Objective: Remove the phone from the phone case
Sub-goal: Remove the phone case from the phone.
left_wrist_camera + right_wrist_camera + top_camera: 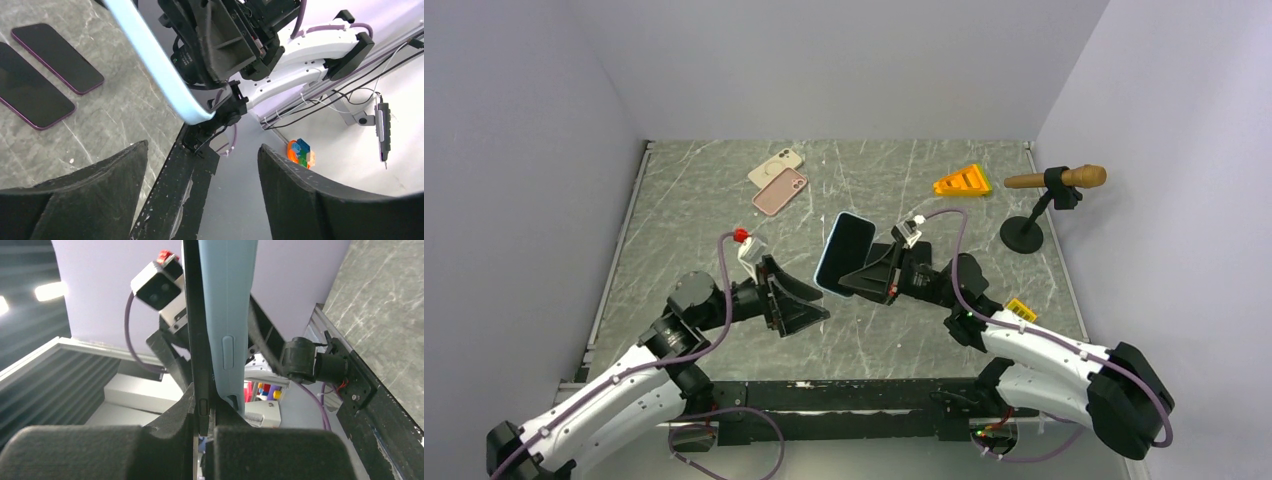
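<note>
My right gripper (861, 277) is shut on the lower end of a dark phone in a light blue case (844, 252) and holds it tilted above the table's middle. In the right wrist view the fingers (175, 415) clamp the dark phone (196, 330). The blue case (227, 315) stands slightly off the phone at its near corner. My left gripper (810, 305) is open and empty, just left of and below the phone. In the left wrist view its fingers (120, 170) are spread wide, and the case's blue edge (155, 60) runs above them.
A pink phone (780, 191) and a beige one (775, 167) lie at the back left. An orange wedge (962, 181) and a microphone on a stand (1056, 180) are at the back right. A yellow item (1021, 309) lies by the right arm.
</note>
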